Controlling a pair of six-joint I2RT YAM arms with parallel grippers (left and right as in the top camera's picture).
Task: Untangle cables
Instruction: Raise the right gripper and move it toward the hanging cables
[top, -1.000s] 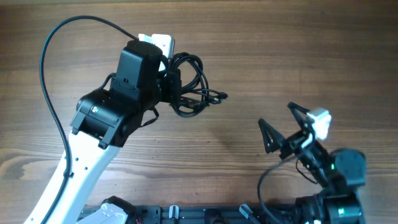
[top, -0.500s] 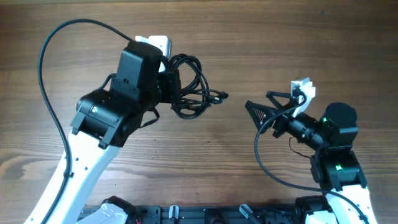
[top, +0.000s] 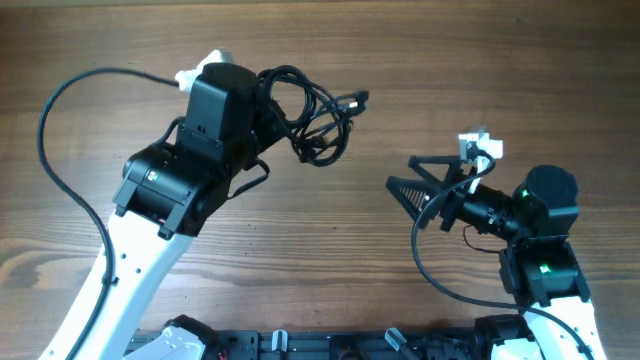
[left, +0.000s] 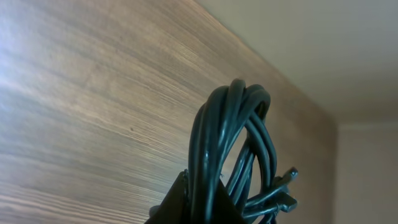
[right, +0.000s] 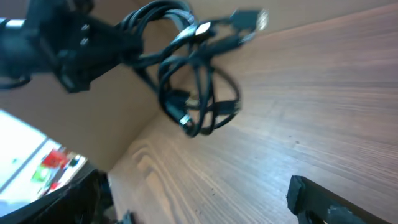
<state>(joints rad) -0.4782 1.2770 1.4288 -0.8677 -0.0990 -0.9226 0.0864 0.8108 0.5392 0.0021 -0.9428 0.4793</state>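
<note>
The cables (top: 312, 118) are a bundle of thin black cords with small plug ends, held up off the wooden table at the upper middle of the overhead view. My left gripper (top: 268, 112) is shut on the bundle's left side. In the left wrist view the cords (left: 227, 143) rise from between my jaws (left: 202, 202), with plug ends at the lower right. My right gripper (top: 408, 176) is open and empty, to the right of the bundle and apart from it. The right wrist view shows the bundle (right: 196, 81) hanging ahead with a silvery plug (right: 249, 18) on top.
The wooden table (top: 430, 70) fills the view. A thick black arm wire (top: 60, 120) arcs at the left. A black rail (top: 300, 345) runs along the front edge.
My left gripper has lifted and turned the bundle up and toward the far side. My right arm has swung left toward the bundle, gripper open.
</note>
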